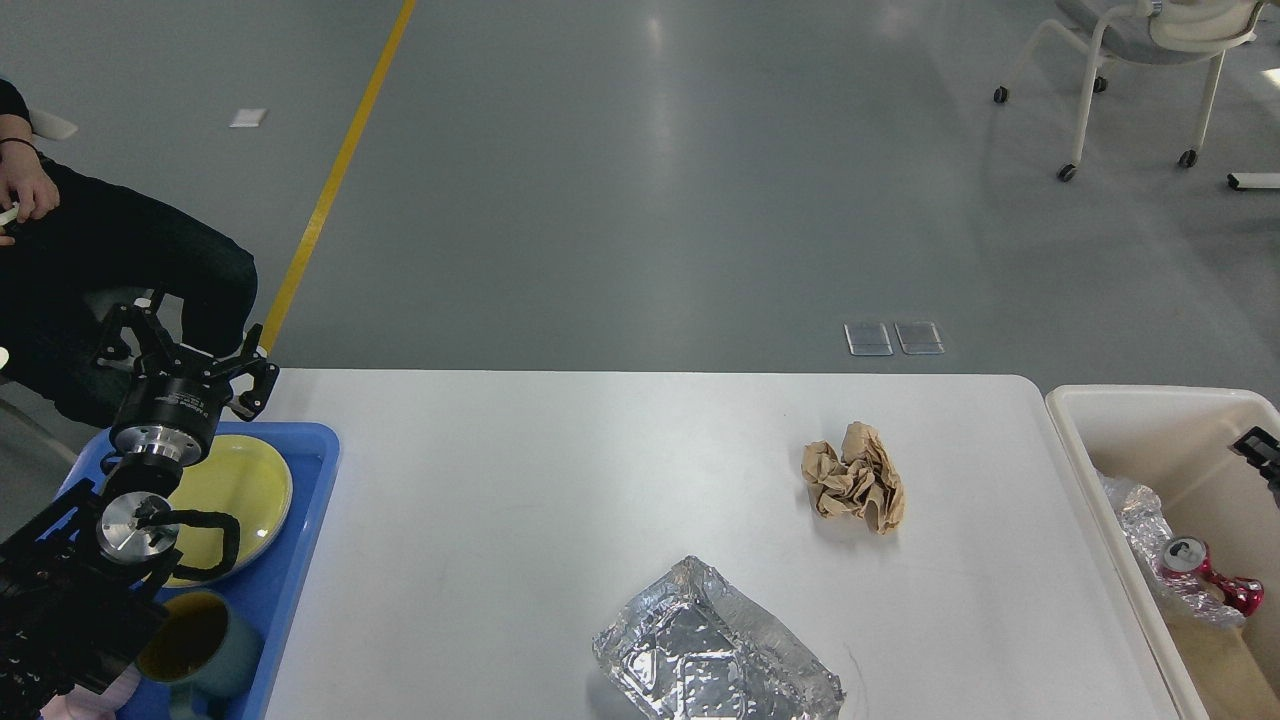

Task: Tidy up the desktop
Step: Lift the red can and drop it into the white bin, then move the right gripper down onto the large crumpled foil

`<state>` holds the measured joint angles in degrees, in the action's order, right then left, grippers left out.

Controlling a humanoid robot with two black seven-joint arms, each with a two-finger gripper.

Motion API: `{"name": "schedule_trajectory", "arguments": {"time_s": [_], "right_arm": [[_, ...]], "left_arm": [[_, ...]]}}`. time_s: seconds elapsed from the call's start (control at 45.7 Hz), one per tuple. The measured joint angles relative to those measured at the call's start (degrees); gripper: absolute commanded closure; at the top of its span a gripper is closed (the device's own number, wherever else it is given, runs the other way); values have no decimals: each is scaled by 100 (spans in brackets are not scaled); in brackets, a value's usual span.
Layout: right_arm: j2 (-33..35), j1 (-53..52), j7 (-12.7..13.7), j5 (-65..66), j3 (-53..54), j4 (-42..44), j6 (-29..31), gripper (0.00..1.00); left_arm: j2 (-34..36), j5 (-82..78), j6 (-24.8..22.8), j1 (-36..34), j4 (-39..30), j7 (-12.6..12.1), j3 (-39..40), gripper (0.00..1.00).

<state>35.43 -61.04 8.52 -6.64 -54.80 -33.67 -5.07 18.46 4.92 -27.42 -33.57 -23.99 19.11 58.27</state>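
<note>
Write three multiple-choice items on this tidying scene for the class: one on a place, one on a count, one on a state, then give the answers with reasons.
1. Where does the crushed red can lie?
A. on the desktop
B. in the cream bin
C. in the blue tray

2. How many pieces of litter lie on the desktop?
A. one
B. two
C. four

3. What is the state of the left end effector?
A. open and empty
C. shut on the cup
B. shut on the yellow plate

Answers:
1. B: the can rests on foil inside the cream bin.
2. B: only the crumpled brown paper and the foil tray lie there.
3. A: its fingers stand spread above the blue tray, holding nothing.
</note>
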Motion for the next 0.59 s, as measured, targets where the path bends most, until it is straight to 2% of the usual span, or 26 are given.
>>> {"name": "schedule_trajectory", "arguments": {"time_s": [0.153, 0.307, 0.438, 0.591], "right_arm": [[-94, -809, 0, -21, -131, -319, 90, 0], [-163, -2073, 8, -29, -503, -1057, 255, 0], [-528, -3171, 17, -31, -996, -1794, 438, 0], [-951, -4276, 18, -30, -1314, -2411, 1096, 0]], "left_arm": [[0, 0, 0, 0, 0, 0, 0, 3], [0, 0, 0, 0, 0, 0, 0, 3], [1, 0, 0, 0, 0, 0, 0, 3], [1, 0, 0, 0, 0, 1, 0, 3]]}}
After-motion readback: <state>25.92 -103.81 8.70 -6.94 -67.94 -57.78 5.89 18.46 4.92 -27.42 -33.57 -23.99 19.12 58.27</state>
